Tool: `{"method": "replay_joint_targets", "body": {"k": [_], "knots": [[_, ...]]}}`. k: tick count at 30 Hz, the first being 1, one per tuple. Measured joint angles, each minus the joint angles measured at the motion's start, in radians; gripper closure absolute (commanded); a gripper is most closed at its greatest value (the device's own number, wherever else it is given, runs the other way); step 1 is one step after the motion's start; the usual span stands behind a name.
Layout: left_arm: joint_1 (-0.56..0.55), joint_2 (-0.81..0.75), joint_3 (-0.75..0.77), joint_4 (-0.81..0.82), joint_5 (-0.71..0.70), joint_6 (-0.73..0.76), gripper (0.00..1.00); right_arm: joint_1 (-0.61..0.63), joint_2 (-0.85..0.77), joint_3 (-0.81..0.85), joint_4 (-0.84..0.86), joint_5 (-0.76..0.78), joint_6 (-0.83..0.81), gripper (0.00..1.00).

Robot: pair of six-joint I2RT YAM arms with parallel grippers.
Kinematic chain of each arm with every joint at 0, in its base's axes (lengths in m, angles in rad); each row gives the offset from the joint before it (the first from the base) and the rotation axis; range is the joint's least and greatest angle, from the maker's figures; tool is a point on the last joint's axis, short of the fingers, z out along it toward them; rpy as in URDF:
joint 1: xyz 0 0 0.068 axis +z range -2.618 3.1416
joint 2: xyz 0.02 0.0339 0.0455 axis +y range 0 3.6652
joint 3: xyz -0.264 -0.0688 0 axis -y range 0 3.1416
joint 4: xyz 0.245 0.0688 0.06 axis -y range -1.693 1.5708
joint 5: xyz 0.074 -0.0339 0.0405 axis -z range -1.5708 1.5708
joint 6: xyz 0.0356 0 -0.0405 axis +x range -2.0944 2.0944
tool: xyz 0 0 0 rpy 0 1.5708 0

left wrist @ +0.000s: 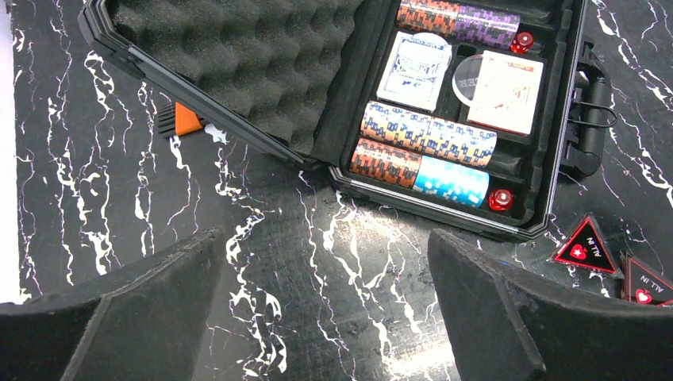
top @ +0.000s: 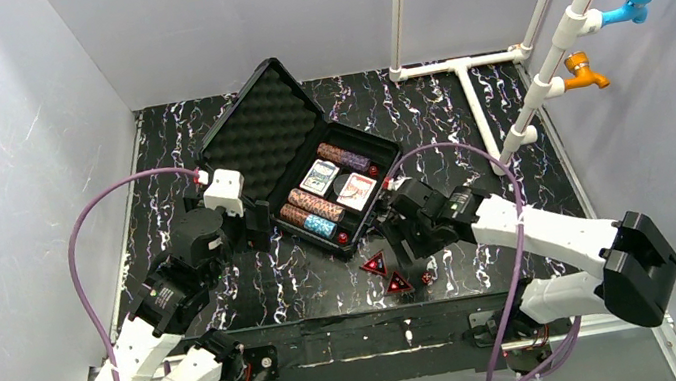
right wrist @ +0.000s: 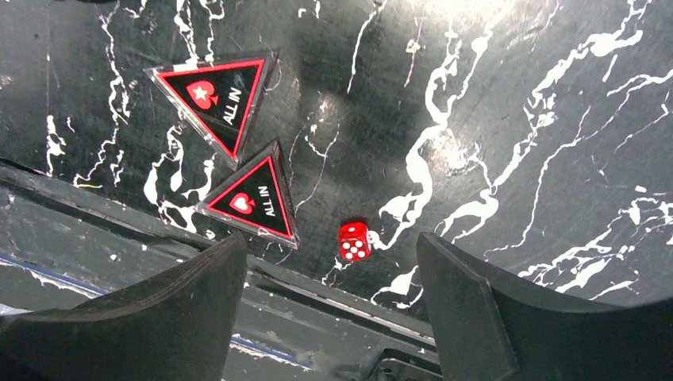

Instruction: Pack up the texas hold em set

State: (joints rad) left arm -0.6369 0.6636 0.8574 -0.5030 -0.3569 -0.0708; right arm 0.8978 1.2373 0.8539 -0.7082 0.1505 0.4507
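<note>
The black case lies open with its foam lid laid back. In the left wrist view its tray holds brown, blue and purple chip rolls, two card decks and two red dice. Two red triangular markers and a red die lie on the table in front of the case. My right gripper is open and empty just above the die. My left gripper is open and empty over bare table near the case's front left corner.
A white pipe frame with a blue tap and an orange tap stands at the back right. A small orange and black object lies in front of the lid. The table's front edge is just beyond the die.
</note>
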Motion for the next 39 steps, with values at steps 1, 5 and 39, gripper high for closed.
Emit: {"method": "replay_joint_targets", "body": {"k": [1,5,39], "knots": [[0.0,0.0,0.0,0.0,0.0,0.0,0.01,0.005,-0.007,-0.008,0.0,0.003,0.01,0.16],[0.0,0.0,0.0,0.0,0.0,0.0,0.01,0.03,-0.026,-0.05,0.002,0.007,0.051,0.19],[0.0,0.0,0.0,0.0,0.0,0.0,0.01,0.119,-0.014,-0.2,0.084,0.113,0.272,0.47]]}}
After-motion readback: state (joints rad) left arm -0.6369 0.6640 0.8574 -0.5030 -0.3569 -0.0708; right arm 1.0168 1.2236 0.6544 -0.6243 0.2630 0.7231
